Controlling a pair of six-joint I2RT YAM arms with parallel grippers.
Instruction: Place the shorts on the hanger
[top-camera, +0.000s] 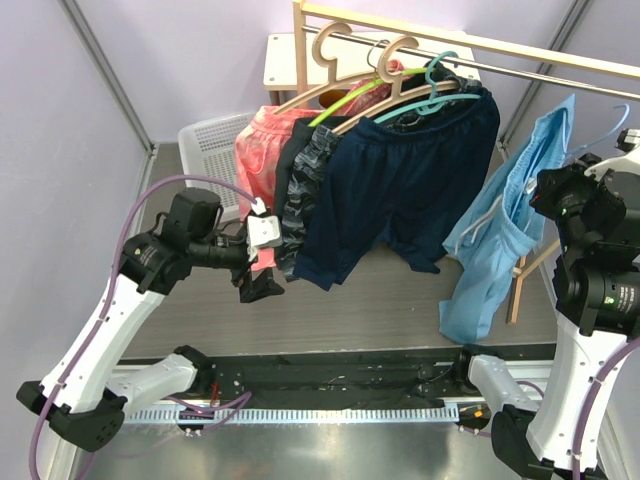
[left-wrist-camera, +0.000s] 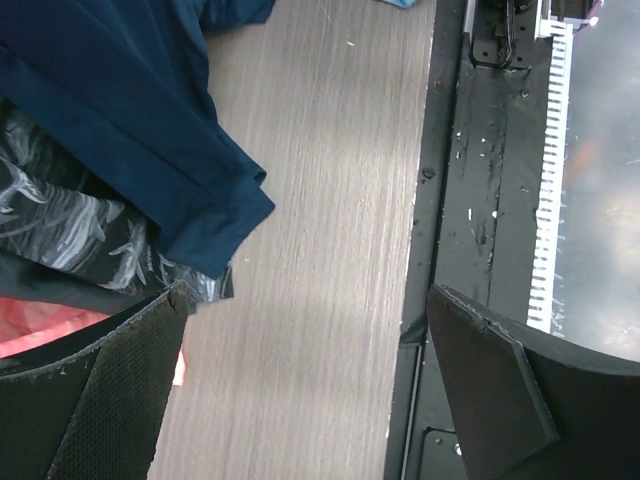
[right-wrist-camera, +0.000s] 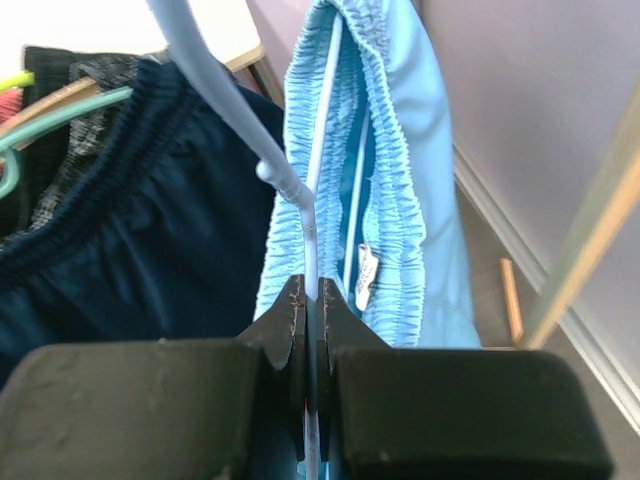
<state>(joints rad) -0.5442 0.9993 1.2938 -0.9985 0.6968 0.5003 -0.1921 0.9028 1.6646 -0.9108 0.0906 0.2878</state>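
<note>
The light sky-blue shorts (top-camera: 500, 235) hang at the right of the table, and the right wrist view shows their gathered elastic waist (right-wrist-camera: 400, 180) close up. The thin pale-blue wire hanger (right-wrist-camera: 215, 90) runs down past that waist into my right gripper (right-wrist-camera: 311, 295), which is shut on its wire. From above, part of the hanger (top-camera: 612, 128) shows beside the right gripper (top-camera: 548, 192). My left gripper (top-camera: 262, 258) is open at the hem of the pink and patterned shorts. Its fingers (left-wrist-camera: 110, 390) hold nothing, with only tabletop between them.
A wooden rack (top-camera: 420, 35) carries navy shorts (top-camera: 400, 180), coral-pink shorts (top-camera: 262, 150) and dark patterned shorts (top-camera: 305, 180) on wooden, teal and green hangers. A white basket (top-camera: 210, 145) stands at the back left. A rack leg (top-camera: 520, 290) stands beside the blue shorts.
</note>
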